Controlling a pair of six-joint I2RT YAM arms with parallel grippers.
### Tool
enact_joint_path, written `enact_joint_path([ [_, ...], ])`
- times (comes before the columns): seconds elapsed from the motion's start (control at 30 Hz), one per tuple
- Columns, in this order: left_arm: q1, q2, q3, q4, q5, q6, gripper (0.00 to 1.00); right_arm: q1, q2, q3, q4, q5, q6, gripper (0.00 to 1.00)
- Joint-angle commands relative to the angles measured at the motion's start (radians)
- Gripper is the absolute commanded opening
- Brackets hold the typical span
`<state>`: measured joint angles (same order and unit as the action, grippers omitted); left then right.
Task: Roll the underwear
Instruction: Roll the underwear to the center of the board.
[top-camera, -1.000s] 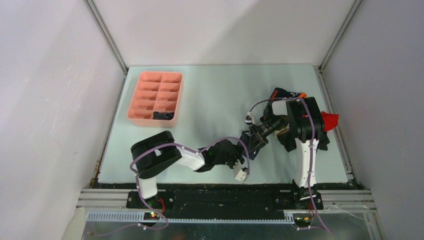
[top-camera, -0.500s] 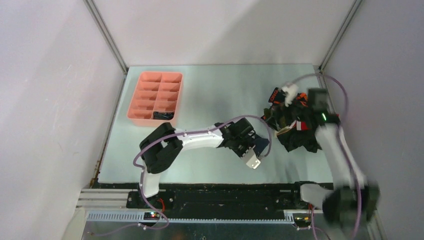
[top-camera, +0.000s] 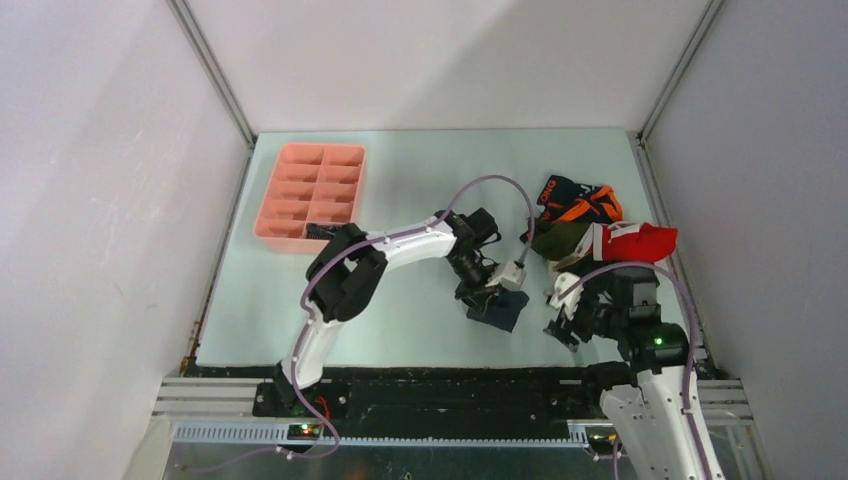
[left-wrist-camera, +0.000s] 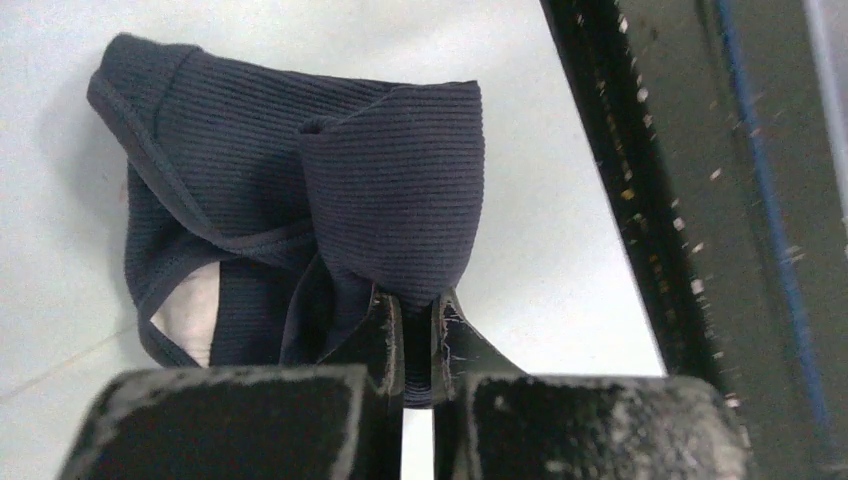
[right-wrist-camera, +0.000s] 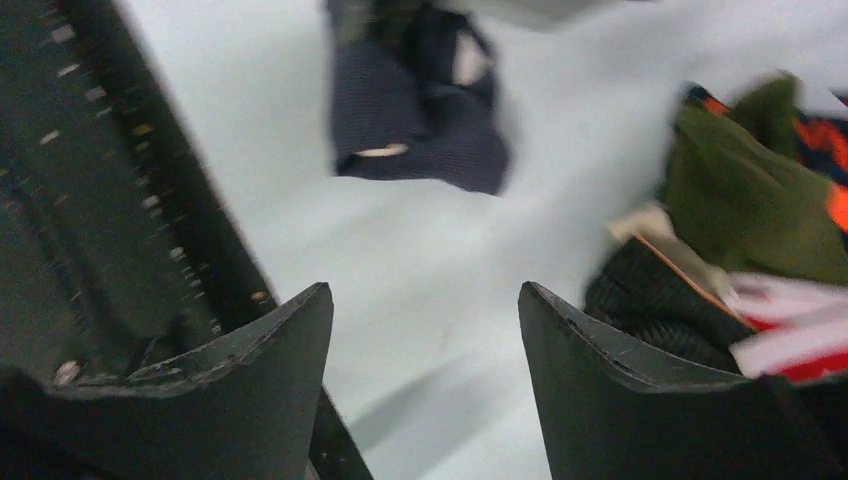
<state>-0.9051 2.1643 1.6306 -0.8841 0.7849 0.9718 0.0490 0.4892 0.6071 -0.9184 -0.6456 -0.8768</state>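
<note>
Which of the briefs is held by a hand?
The navy briefs, pinched by the left hand; the others lie in a pile to the right.

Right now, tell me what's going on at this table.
The left gripper is shut on a fold of the navy underwear, which lies bunched on the table near its front edge. The right gripper is open and holds nothing; it hangs just in front of the pile of underwear on the right side. The pink tray sits at the far left, away from both grippers.
</note>
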Motion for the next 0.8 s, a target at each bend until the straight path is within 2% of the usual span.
enact_joint_path([
  [0.0, 0.027, 0.099, 0.005, -0.054, 0.155, -0.242, 0.00, 0.214, 0.036, -0.002, -0.136, -0.027, -0.206, 0.71],
  [0.13, 0.052, 0.158, 0.067, -0.039, 0.247, -0.369, 0.00, 0.443, 0.075, -0.067, 0.048, 0.104, -0.130, 0.71],
  [0.27, 0.056, 0.180, 0.108, -0.013, 0.281, -0.455, 0.00, 0.598, 0.194, -0.101, 0.285, 0.205, -0.013, 0.71],
  [0.47, 0.061, 0.216, 0.170, -0.033, 0.306, -0.503, 0.00, 0.651, 0.351, -0.106, 0.477, 0.276, 0.061, 0.69],
  [0.77, 0.087, 0.263, 0.238, -0.089, 0.335, -0.515, 0.00, 0.656, 0.500, -0.119, 0.586, 0.302, 0.012, 0.66],
])
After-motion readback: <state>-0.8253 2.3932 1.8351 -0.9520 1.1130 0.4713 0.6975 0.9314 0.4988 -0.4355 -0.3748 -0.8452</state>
